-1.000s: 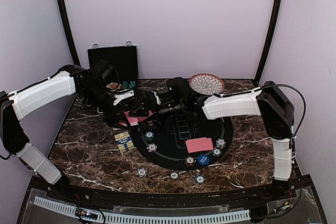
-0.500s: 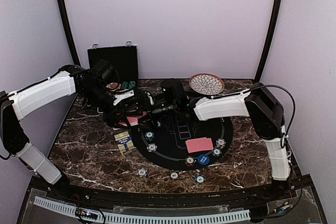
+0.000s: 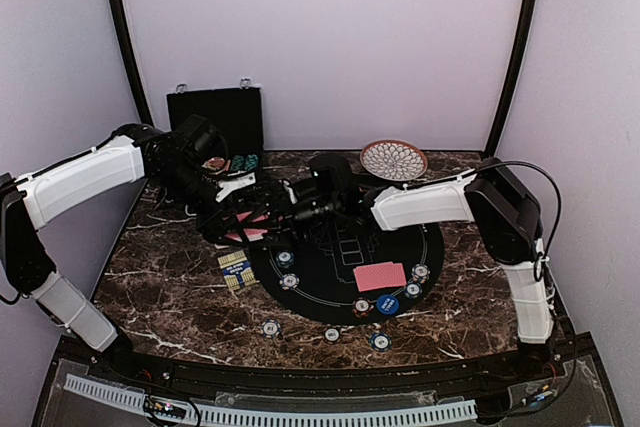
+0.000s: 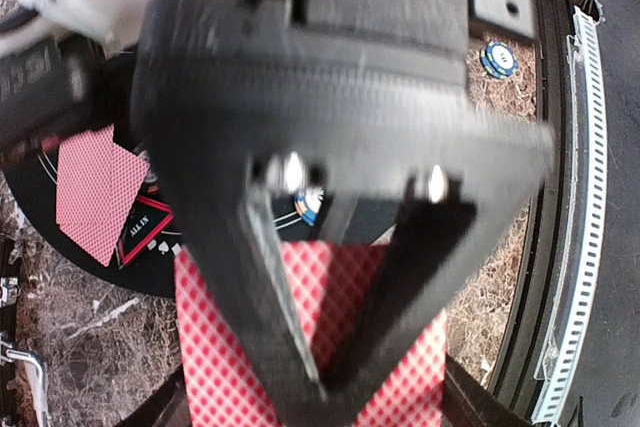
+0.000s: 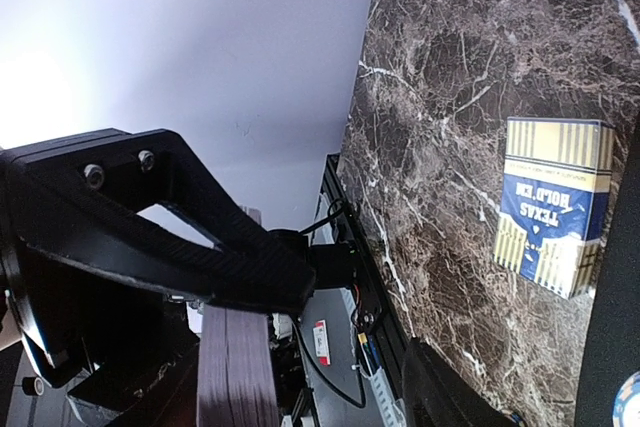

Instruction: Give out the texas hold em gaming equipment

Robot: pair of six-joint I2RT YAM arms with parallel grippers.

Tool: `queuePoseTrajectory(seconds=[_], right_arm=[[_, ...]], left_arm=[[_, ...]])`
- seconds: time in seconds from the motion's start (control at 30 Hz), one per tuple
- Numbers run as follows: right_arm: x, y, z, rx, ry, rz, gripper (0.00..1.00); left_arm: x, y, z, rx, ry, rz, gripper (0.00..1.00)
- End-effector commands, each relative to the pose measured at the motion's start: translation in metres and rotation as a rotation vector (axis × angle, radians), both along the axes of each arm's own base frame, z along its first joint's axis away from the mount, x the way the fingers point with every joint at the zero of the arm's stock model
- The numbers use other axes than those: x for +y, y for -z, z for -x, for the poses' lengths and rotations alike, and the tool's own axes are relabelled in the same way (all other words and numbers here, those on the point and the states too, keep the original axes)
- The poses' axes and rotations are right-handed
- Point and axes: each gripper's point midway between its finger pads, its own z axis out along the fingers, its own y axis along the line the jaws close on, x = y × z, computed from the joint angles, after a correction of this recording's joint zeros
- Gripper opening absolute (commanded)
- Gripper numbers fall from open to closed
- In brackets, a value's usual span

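Since a second ago, your right tool (image 3: 300, 202) has travelled to the left over the far part of the round black mat (image 3: 320, 292). It now stands just beside the left tool (image 3: 240, 227), and its jaws have come narrower.

They are apart all the same. In the right wrist view the edge of the pack of red-backed cards (image 5: 236, 372) stands between them, against one finger (image 5: 180, 237) and with a gap to the other. Your left tool is clamped on this same pack and holds it over the far left edge of the mat.

A second pack (image 3: 380, 275) lies flat on the near right part of the mat. Chips (image 3: 286, 259) sit close to its right rim and a blue button (image 3: 388, 304) close to its near rim. More chips lie between the mat and the near edge of the surface (image 3: 160, 277).

A card box (image 3: 235, 269) lies just beside the left rim of the mat, and bare marble runs from it to the left edge. The plate (image 3: 393, 159) and the black case (image 3: 215, 119) stand at the far edge, behind both arms.
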Motion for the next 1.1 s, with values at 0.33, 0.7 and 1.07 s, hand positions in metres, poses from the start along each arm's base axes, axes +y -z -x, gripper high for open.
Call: queuePoseTrajectory(seconds=[0.33,0.7,1.07], right_arm=[[-0.033,-0.018,-0.011,-0.058,0.041,0.036,0.48],[-0.043,-0.054,-0.002,-0.07,0.046,-0.037,0.37],[-0.044,-0.058,-0.001,-0.068,0.04,-0.04,0.12]], left_arm=[[-0.001,-0.02,0.005,-0.025,0.012,0.048,0.0],[0.001,-0.015,0.005,-0.02,0.01,0.032,0.0],[0.003,-0.013,0.005,-0.02,0.008,0.025,0.0]])
